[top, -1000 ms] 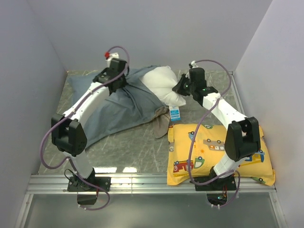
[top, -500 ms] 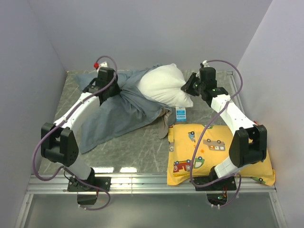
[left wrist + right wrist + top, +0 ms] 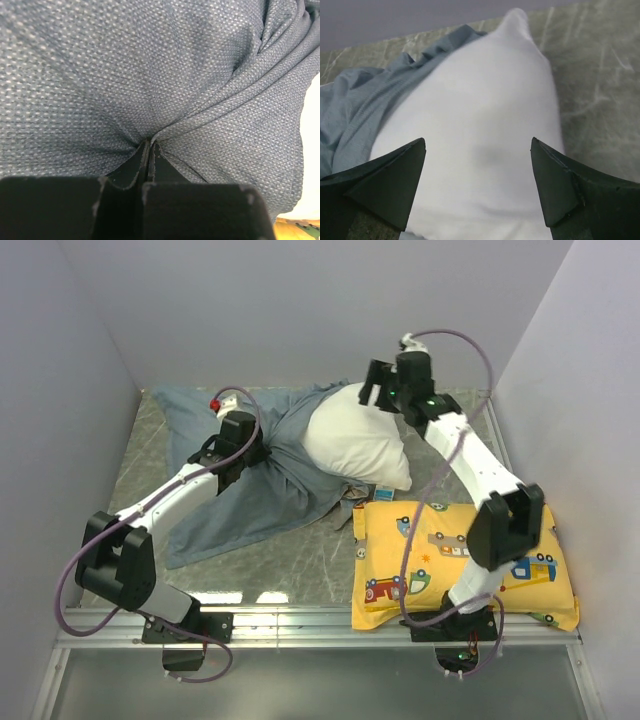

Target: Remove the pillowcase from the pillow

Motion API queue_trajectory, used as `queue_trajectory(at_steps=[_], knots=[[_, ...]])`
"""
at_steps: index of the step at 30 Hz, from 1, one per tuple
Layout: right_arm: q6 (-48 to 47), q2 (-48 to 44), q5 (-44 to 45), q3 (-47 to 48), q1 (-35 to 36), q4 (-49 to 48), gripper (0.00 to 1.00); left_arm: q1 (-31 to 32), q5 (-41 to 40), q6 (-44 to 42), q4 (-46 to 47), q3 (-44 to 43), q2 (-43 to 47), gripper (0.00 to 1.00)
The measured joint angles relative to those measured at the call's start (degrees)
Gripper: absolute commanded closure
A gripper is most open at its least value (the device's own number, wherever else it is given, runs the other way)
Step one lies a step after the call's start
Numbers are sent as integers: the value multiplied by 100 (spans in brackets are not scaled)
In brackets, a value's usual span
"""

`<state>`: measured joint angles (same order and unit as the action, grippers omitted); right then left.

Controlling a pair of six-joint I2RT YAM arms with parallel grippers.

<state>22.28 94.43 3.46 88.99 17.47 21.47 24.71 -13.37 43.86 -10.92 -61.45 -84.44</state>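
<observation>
The pillowcase (image 3: 245,500) lies rumpled across the left half of the table, its plain blue-grey side showing. It still wraps the left end of the white pillow (image 3: 355,440), whose right part is bare. My left gripper (image 3: 258,458) is shut on a pinched fold of the pillowcase (image 3: 150,75), and creases fan out from the left gripper (image 3: 150,145) tips. My right gripper (image 3: 374,392) hovers over the pillow's far end. The right gripper (image 3: 477,145) is open, with the pillow (image 3: 485,100) below the gap and nothing between the fingers. Pillowcase (image 3: 365,105) folds bunch at its left.
A yellow pillow printed with cartoon vehicles (image 3: 450,550) lies at the near right, just short of the white pillow's near corner. Plain walls close in the table on the left, back and right. A metal rail (image 3: 320,620) runs along the near edge by the arm bases.
The right gripper has let go of the pillow, opened wide and risen over the pillow's far end. The left gripper pulled the pillowcase nearer, baring more of the pillow.
</observation>
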Motion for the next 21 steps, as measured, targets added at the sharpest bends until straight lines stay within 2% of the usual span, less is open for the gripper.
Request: queue_trajectory(at_steps=[2,5,6,9,13,16,17,19,20,21], knots=[[-31,564,-42,455,155,-11,8,9,0,46,105,81,22,100],[-15,1508,-155,907,306,-28,21,15,0,85,162,136,68,100],[13,1768,-173,892,330,-57,44,20,0,85,164,136,79,100],[186,2098,-352,426,315,-501,98,55,59,85,131,68,98,99],[385,1705,-529,-168,310,-1349,100,140,109,0,-367,-455,17,98],[369,1209,-584,-717,315,-1899,100,142,107,-155,-789,-1060,-146,81],[354,1025,-579,-896,330,-2017,100,142,105,-223,-920,-1270,-192,65],[267,756,-531,-1130,378,-2151,100,142,59,-354,-1132,-1676,-269,52],[195,625,-472,-1244,415,-2227,100,142,9,-431,-1257,-1917,-310,42],[118,494,-417,-1368,468,-2302,100,142,-42,-520,-1311,-2170,-361,38]])
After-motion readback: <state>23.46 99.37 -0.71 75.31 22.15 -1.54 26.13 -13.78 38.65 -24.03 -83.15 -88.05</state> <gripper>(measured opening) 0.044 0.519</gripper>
